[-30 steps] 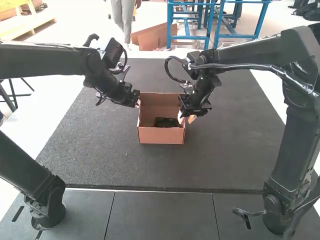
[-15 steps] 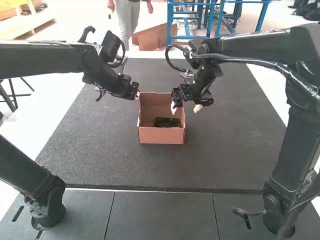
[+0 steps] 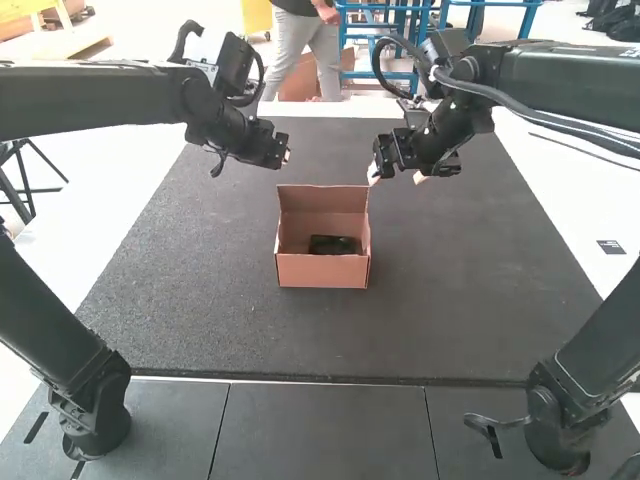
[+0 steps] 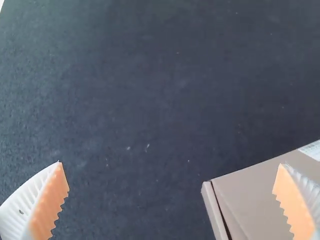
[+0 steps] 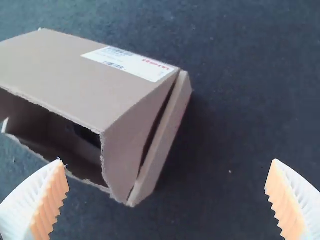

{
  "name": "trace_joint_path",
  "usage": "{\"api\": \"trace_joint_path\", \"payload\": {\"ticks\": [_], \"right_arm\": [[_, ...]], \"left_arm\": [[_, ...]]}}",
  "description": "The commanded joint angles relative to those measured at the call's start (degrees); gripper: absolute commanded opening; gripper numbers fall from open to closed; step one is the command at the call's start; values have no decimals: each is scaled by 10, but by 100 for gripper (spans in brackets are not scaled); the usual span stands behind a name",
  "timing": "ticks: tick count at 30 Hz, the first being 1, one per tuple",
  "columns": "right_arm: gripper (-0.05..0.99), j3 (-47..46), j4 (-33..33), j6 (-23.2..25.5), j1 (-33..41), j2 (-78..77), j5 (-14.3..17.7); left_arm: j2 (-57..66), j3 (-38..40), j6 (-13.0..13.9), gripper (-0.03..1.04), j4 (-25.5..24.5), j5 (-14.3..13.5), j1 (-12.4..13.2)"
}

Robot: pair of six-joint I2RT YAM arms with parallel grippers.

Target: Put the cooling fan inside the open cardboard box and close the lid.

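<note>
While hovering clear of the cardboard box (image 3: 322, 268) on the dark mat (image 3: 180, 290), spread wide and holding nothing: left gripper (image 3: 281, 152) near its far left corner, right gripper (image 3: 398, 175) near its far right. Inside, on the bottom, the cooling fan (image 3: 333, 244); lid flap upright, unclosed.

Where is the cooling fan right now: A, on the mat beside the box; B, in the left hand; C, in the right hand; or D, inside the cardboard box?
D: the dark cooling fan lies on the floor of the open cardboard box, and the left hand and right hand are both open and empty.
</note>
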Motion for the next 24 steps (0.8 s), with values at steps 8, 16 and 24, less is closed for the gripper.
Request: {"api": "trace_joint_path", "payload": {"ticks": [8, 16, 24], "right_arm": [[91, 6, 43, -5, -32, -70, 9], [91, -2, 10, 0, -49, -85, 9], [91, -20, 1, 5, -97, -92, 52]], "left_arm": [[40, 31, 7, 97, 13, -5, -59], [48, 25, 8, 97, 2, -4, -71], [47, 5, 6, 97, -2, -3, -85]]}}
